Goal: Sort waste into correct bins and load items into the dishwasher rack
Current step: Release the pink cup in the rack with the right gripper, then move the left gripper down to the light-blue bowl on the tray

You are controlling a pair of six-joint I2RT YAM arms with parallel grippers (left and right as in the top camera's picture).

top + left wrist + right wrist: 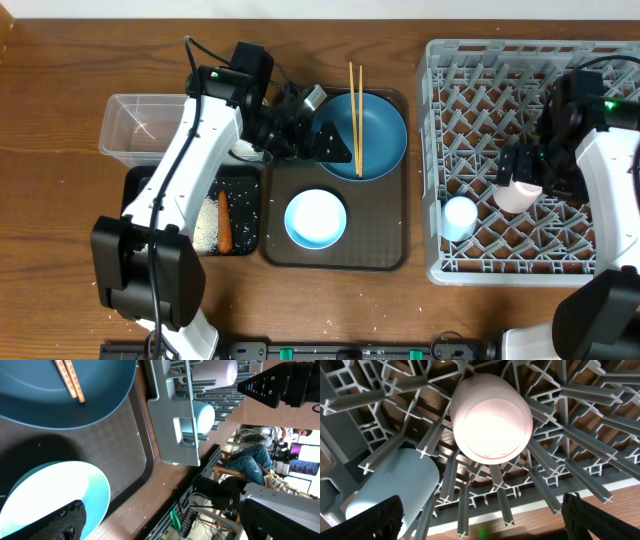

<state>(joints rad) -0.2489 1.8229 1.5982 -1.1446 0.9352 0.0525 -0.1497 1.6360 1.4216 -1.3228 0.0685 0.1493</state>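
My right pincer (482,510) is wide over the rack (430,120), which holds a pink cup (491,417) and a blue cup (395,490); my left pincer (335,142) is wide open too.

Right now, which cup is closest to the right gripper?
The pale pink cup, straight ahead of the right gripper; the light blue cup is further off.

A pale pink plastic cup (491,417) and a light blue cup (395,492) rest in the grey lattice rack (480,60). Two thin wooden chopsticks (356,115) lie across the round blue plate (385,140).
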